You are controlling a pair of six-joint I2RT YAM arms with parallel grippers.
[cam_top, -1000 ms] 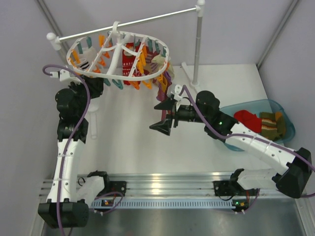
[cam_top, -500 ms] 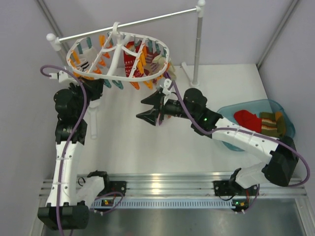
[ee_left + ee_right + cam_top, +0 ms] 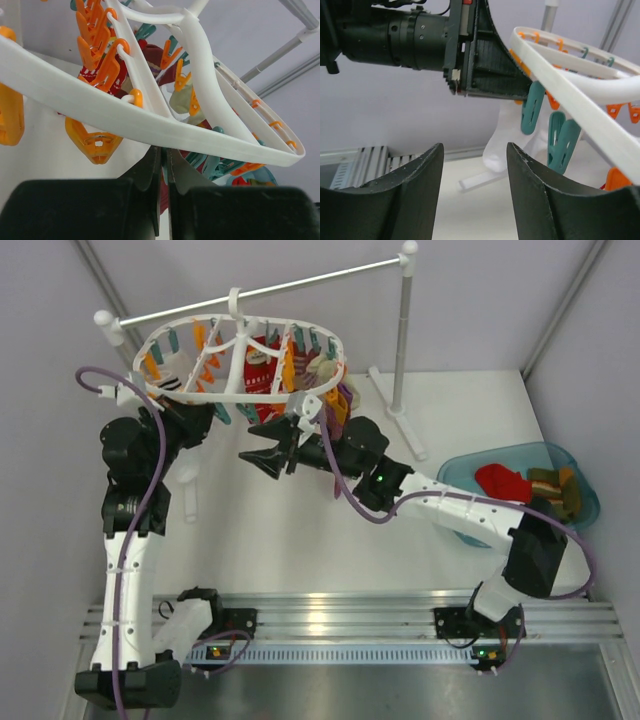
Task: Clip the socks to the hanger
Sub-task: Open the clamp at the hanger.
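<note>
The hanger (image 3: 300, 395), a white oval rack with orange and teal clips, hangs from the rod at the back left. My left gripper (image 3: 208, 412) is at its near-left rim, shut on a teal clip; the left wrist view shows my left gripper (image 3: 164, 160) pressed up under the rim of the hanger (image 3: 100, 105) with a teal sliver between the jaws. My right gripper (image 3: 255, 464) is open and empty below the near rim. Through my right gripper (image 3: 475, 155) I see the hanger (image 3: 570, 100) and the left gripper (image 3: 490, 70). Zigzag socks (image 3: 552, 490) lie in the bin.
A blue bin (image 3: 520, 448) at the right also holds a red sock (image 3: 500, 480). The white stand's pole (image 3: 402, 330) rises behind the hanger, its foot on the table. Red, white and striped socks hang from clips; a white sock (image 3: 502, 142) dangles beside teal clips (image 3: 562, 140).
My right arm has reached leftward under the hanger, its jaws narrowing. The left gripper has shut at the rim, and the hanger has swung slightly left.
</note>
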